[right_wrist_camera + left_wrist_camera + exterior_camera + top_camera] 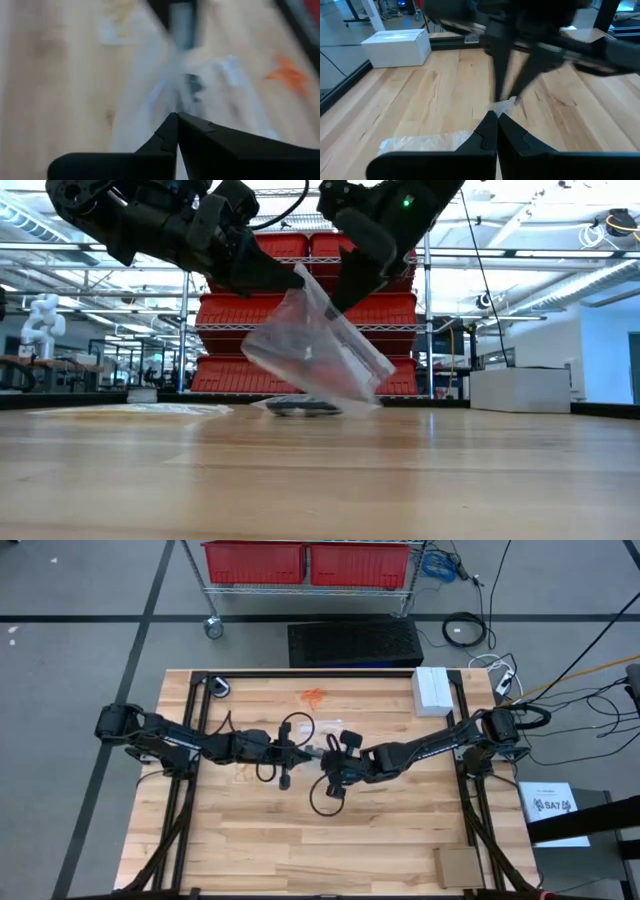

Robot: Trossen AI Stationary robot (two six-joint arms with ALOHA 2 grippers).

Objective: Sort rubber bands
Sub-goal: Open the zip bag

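Observation:
A clear plastic bag [315, 350] hangs over the table's middle between my two grippers. My left gripper [298, 280] comes from the left and my right gripper [345, 295] from the right; both are shut on its top. Black rubber bands [305, 407] show dark in a bag on the table beyond the held one; through the plastic they show in the right wrist view [192, 85]. Orange rubber bands [313, 696] lie loose on the wood toward the far edge. A pale yellow cluster [245, 772] lies under my left arm. My left gripper pinches the bag's top edge [504, 106] between its two fingers, coming nearly level from the table's left. The bag hangs below, slack, its lower end near the table. My right gripper pinches the same top edge [335, 290] close beside the left one. Its fingers [512, 82] slant down from the table's right.
A second clear bag [425, 142] lies flat on the wood just beyond the held one. A white box [432, 690] stands at the far right and a cardboard piece [460, 865] at the near right corner. Black cables loop below both arms.

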